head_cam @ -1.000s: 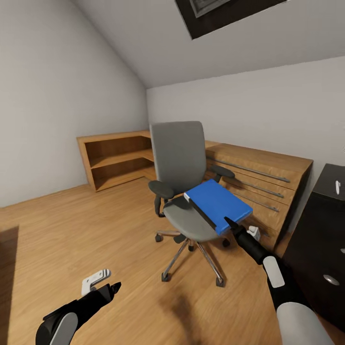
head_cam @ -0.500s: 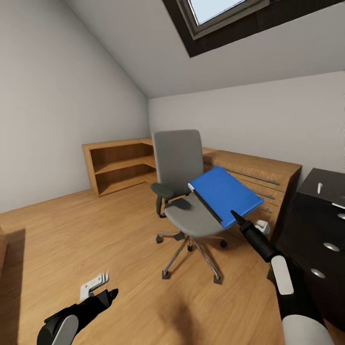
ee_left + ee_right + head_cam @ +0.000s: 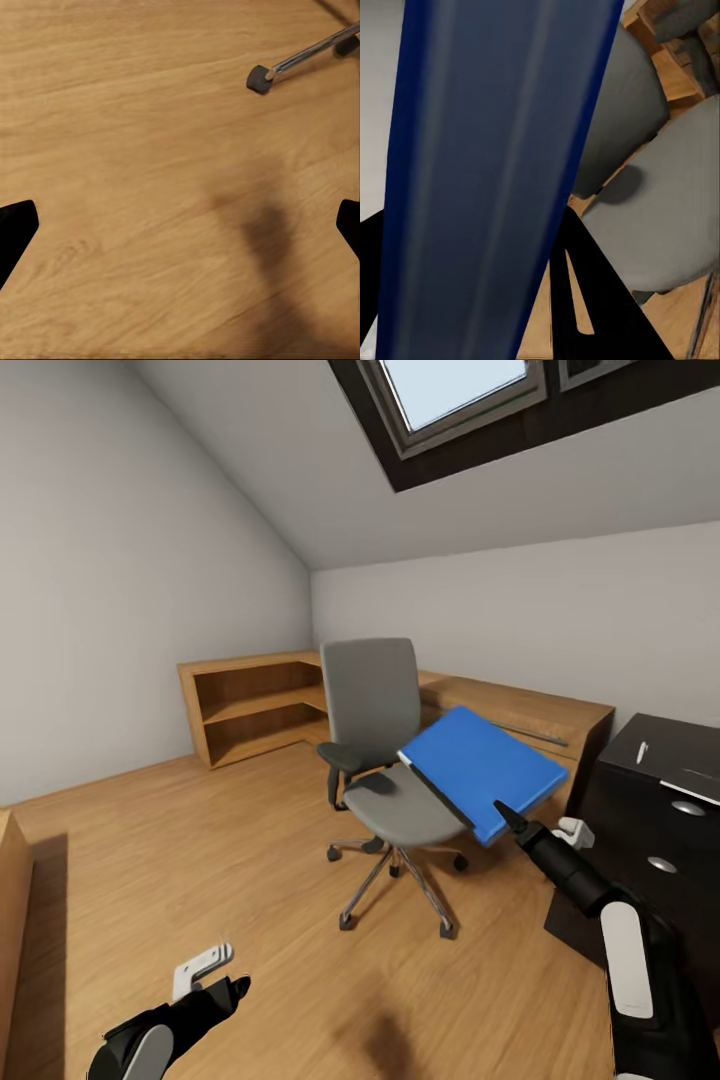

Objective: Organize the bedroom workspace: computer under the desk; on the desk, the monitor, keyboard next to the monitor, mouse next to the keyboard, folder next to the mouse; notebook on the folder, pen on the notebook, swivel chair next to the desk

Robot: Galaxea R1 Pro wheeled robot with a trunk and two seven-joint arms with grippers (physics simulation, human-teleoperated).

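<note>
Folder [image 3: 482, 768] is clamped at its near corner by the right hand [image 3: 510, 823] and held tilted above the chair [image 3: 385, 755] seat. Left hand [image 3: 232, 990] hangs low over the floor [image 3: 150, 150], fingers spread. Worktop [image 3: 680, 755] is cut off at the frame edge; the small items on it are hard to make out.

I can read no lettering, number, brand or sign anywhere here: the cover of the folder [image 3: 480, 770] in my claw is plain blue, and the black desk [image 3: 660, 800] beside it bears no label.
</note>
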